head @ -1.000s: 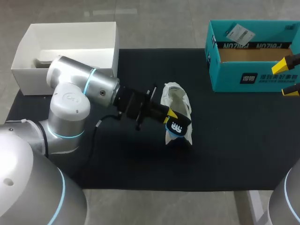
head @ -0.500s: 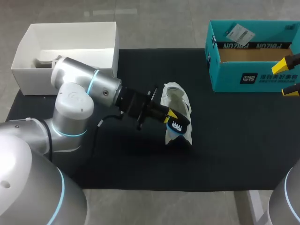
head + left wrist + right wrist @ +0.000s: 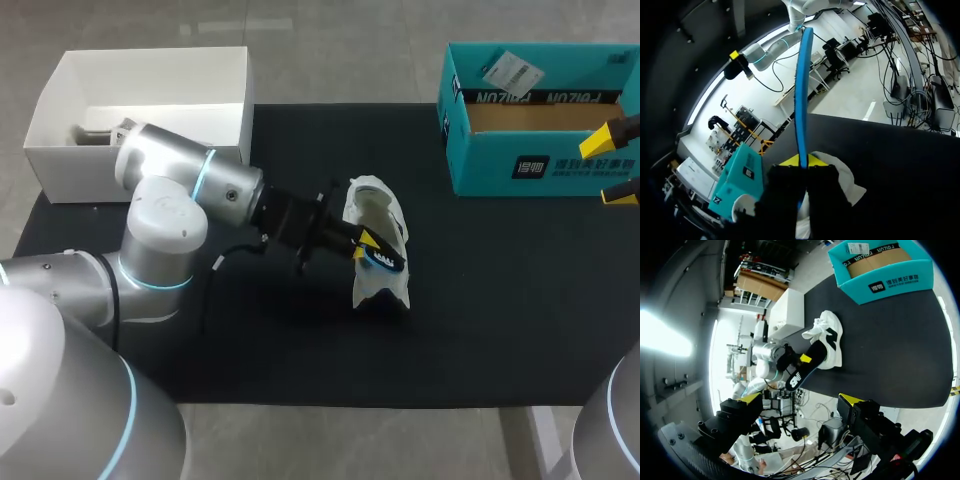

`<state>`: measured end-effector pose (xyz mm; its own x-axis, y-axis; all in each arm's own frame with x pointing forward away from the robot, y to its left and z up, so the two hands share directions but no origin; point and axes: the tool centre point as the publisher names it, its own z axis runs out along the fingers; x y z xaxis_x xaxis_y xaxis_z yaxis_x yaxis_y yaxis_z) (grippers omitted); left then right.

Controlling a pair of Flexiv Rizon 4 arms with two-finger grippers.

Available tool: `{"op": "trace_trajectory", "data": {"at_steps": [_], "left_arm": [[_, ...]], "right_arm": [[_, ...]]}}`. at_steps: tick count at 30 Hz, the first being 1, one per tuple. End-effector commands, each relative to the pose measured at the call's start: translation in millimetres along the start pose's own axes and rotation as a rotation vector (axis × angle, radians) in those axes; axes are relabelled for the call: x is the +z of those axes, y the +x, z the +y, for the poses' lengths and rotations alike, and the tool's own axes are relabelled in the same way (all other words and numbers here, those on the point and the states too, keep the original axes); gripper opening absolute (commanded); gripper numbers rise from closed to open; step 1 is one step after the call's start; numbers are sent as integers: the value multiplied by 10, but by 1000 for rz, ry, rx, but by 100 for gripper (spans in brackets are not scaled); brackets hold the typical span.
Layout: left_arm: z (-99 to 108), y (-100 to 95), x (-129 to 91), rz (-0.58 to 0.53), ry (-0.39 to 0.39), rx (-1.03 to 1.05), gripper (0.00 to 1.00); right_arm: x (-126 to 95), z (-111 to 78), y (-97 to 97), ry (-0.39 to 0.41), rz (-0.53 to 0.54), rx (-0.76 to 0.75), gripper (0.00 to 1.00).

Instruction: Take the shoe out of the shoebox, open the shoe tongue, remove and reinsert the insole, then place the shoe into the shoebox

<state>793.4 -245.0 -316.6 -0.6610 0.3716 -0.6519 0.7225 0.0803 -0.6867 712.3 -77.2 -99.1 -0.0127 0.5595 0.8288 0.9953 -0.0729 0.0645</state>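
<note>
Head view: left gripper pinches white-printed insole over the white shoe

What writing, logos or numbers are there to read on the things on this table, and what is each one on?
Teal shoebox, inner wall: a dark strip of light capitals, upside down, not surely readable.
Its front: a black label with white characters, too small to read.
Its rim: a white tag, print too small to read.
Insole: white marks on the dark top face, blurred.
Shoe: a dark side mark, no readable word.
</note>
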Motion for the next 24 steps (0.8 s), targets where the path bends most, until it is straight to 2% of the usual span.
{"op": "trace_trajectory", "data": {"at_steps": [1, 10, 16, 24], "left_arm": [[104, -35, 49, -11, 3, -6, 0], [209, -123, 46, -35, -9, -29, 0], [268, -113, 42, -8, -68, -10, 0], [383, -90, 19, -27, -92, -34, 0]], "right_arm": [[0, -6, -1, -1, -2, 1, 100], [0, -6, -1, -1, -2, 1, 100], [0, -6, -1, -1, -2, 1, 100], [0, -6, -1, -1, -2, 1, 100]]}}
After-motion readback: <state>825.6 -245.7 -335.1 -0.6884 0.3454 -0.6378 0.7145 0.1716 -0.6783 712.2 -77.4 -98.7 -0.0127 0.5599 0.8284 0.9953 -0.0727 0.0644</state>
